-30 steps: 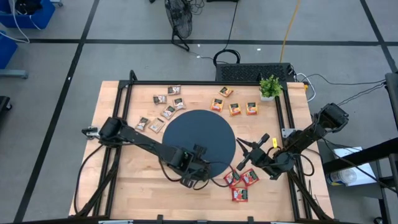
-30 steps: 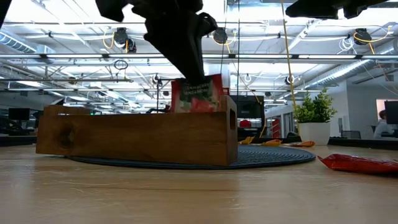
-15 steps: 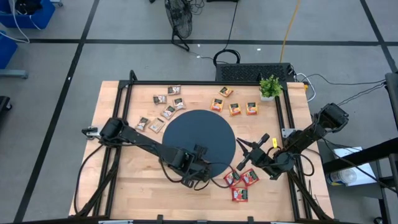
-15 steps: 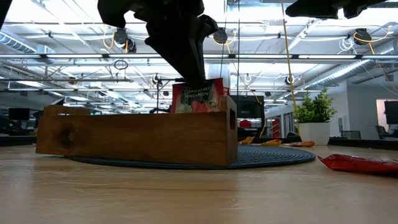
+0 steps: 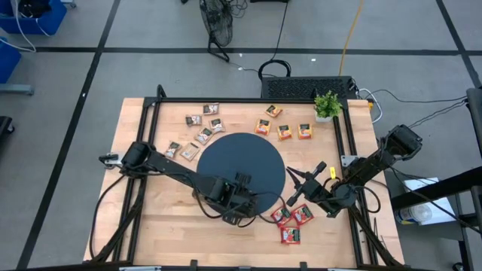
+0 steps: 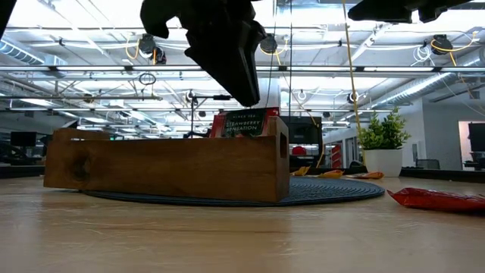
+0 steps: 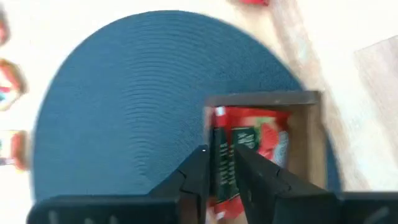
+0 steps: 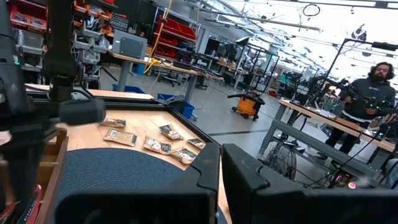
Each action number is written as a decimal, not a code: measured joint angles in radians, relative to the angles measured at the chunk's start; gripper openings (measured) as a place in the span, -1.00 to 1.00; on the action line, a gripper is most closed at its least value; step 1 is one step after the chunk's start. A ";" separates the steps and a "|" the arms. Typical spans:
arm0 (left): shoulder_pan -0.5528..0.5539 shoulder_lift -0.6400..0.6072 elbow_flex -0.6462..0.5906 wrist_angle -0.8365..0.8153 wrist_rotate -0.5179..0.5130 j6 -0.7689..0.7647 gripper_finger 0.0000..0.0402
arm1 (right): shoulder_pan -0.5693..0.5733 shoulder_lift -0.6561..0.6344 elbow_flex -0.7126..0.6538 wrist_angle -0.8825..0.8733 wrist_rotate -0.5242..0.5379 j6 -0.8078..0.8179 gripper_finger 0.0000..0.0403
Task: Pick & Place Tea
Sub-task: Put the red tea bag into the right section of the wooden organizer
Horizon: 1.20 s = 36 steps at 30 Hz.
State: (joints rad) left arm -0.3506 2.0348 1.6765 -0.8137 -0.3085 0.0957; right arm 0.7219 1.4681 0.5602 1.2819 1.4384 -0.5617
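Your left gripper point(image 7: 219, 163) jaws part slightly around the red sachet point(image 7: 252, 140) in the tray's point(image 6: 167, 167) end compartment; right gripper point(image 5: 294, 197) clenched, empty.

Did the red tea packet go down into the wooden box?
Yes. The red tea sachet now sits lower against the wooden tray rim, and the left gripper has opened slightly.
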 joint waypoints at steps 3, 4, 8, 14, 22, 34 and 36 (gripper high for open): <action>-0.013 -0.030 -0.001 0.003 -0.040 0.034 -0.49 | 0.000 0.000 0.000 0.000 0.001 0.000 -0.96; -0.021 -0.047 -0.001 0.003 -0.043 0.047 -0.46 | 0.000 0.000 0.000 -0.001 0.002 0.000 -0.96; -0.056 -0.125 -0.001 0.007 -0.043 0.037 -0.37 | 0.000 0.000 0.000 -0.001 0.003 -0.018 -0.96; -0.115 -0.258 0.000 -0.013 -0.024 -0.036 -0.36 | 0.000 0.000 0.000 0.000 -0.001 -0.041 -0.98; -0.152 -0.471 -0.232 0.241 0.079 0.019 -0.36 | 0.045 0.000 0.000 -0.034 -0.238 -0.052 -1.00; -0.095 -0.955 -1.039 1.036 0.125 0.006 -0.36 | 0.057 0.000 0.001 -0.060 -0.889 0.062 -1.00; -0.084 -1.031 -1.130 1.117 0.124 0.003 -0.36 | 0.057 0.000 0.023 -0.073 -0.807 0.110 -0.97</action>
State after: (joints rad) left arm -0.4344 1.0041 0.5464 0.3032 -0.1850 0.0991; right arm 0.7792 1.4685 0.5832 1.2086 0.6314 -0.4514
